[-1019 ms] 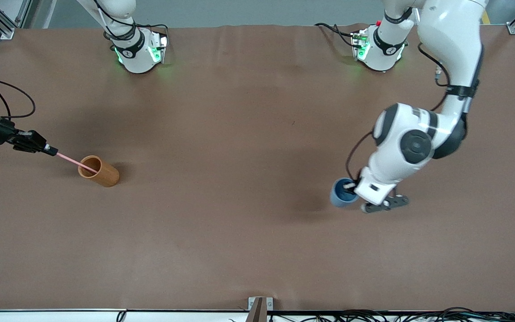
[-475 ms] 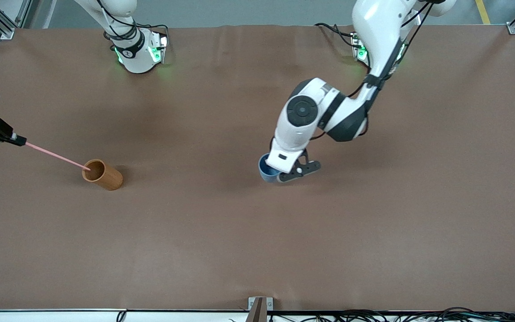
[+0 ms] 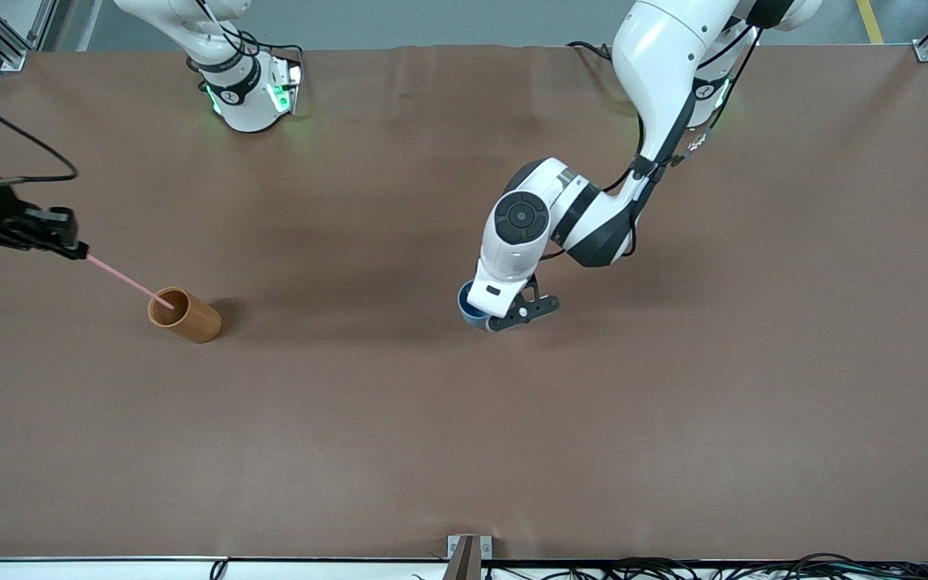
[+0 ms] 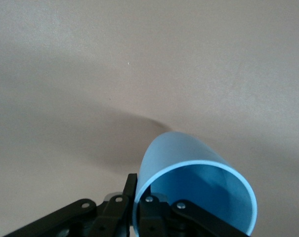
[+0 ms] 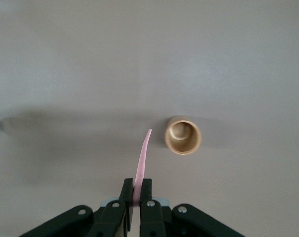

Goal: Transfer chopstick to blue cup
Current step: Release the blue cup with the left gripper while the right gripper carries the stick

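Note:
My left gripper (image 3: pixel 504 319) is shut on the rim of the blue cup (image 3: pixel 466 310), one finger inside and one outside, over the middle of the table. In the left wrist view the cup (image 4: pixel 189 163) shows low in the frame in front of the gripper (image 4: pixel 138 197). My right gripper (image 3: pixel 69 246) is shut on the upper end of the pink chopstick (image 3: pixel 127 281), at the right arm's end of the table. In the right wrist view the chopstick (image 5: pixel 143 158) runs out from the gripper (image 5: pixel 138 190), and its free tip is beside the tan cup's rim.
The tan wooden-looking cup (image 3: pixel 186 316) stands upright on the brown table (image 3: pixel 464 451) at the right arm's end; it also shows in the right wrist view (image 5: pixel 183 136). The arm bases stand along the table's edge farthest from the front camera.
The left arm has carried the blue cup from the left arm's end to the middle of the table. The right gripper has drawn the chopstick out of the tan cup.

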`<action>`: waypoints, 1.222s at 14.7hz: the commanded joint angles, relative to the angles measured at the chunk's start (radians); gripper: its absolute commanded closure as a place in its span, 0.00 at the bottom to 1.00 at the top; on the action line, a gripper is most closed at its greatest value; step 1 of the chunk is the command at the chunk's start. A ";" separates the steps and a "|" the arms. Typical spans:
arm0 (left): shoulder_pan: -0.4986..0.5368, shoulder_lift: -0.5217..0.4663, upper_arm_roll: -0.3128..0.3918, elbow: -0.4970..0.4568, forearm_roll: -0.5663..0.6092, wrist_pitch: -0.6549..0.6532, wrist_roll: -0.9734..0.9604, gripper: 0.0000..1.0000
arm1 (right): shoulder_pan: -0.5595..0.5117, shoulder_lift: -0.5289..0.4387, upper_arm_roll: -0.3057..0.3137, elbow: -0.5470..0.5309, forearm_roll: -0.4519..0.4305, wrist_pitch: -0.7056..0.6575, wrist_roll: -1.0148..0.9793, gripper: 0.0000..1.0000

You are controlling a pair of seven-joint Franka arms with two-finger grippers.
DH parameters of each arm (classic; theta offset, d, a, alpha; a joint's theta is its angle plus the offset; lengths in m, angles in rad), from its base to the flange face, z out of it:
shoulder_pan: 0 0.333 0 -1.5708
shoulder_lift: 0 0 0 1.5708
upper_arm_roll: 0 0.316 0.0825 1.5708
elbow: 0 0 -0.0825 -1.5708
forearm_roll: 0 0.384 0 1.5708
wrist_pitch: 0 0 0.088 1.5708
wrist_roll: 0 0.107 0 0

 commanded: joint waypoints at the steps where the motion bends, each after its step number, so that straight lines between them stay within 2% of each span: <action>1: -0.005 0.017 0.006 0.018 -0.012 0.010 0.004 0.94 | 0.113 0.011 -0.014 0.033 -0.052 -0.013 0.186 0.98; 5: -0.001 0.029 0.006 0.004 -0.012 0.040 0.006 0.88 | 0.268 0.017 -0.014 0.091 -0.056 -0.013 0.433 0.98; 6: 0.004 0.029 0.005 0.002 -0.012 0.040 0.014 0.69 | 0.307 0.025 -0.014 0.094 -0.065 -0.012 0.485 0.98; 7: 0.006 0.026 0.005 -0.001 -0.011 0.040 0.023 0.40 | 0.344 0.034 -0.014 0.095 -0.084 -0.010 0.536 0.98; 8: 0.007 0.019 0.006 -0.002 -0.010 0.032 0.026 0.22 | 0.385 0.047 -0.012 0.103 -0.098 -0.004 0.592 0.98; 10: 0.035 -0.050 0.009 0.002 -0.003 -0.020 0.032 0.00 | 0.446 0.091 -0.014 0.143 -0.099 -0.001 0.678 0.99; 14: 0.176 -0.268 0.010 0.011 0.002 -0.219 0.209 0.00 | 0.560 0.240 -0.014 0.311 -0.099 -0.001 0.859 0.99; 18: 0.321 -0.423 0.011 0.019 0.002 -0.348 0.459 0.00 | 0.646 0.396 -0.015 0.486 -0.098 0.036 0.978 1.00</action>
